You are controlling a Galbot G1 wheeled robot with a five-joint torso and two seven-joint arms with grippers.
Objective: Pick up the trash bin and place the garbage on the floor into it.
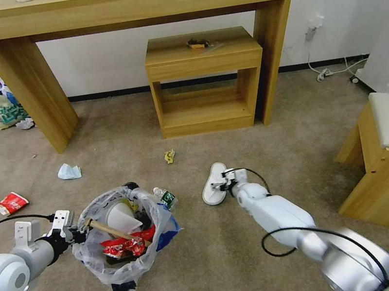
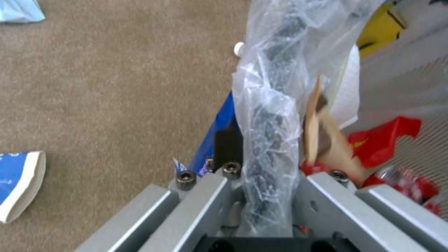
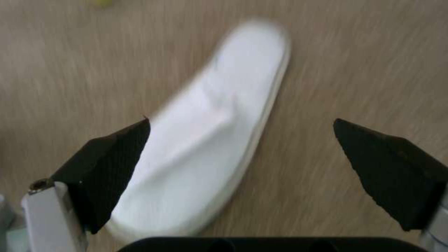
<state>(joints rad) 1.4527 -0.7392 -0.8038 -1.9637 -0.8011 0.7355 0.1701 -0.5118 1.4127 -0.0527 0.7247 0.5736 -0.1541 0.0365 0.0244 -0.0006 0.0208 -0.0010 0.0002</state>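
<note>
Left end effector [image 1: 76, 231] grips trash bin [image 1: 125, 269]; right end effector [image 3: 240, 154] gapes over slipper [image 3: 210, 147].

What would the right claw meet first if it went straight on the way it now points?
Most likely the white slipper on the carpet: the right claw hangs open above it, one finger over its edge. The gap is unclear.
</note>
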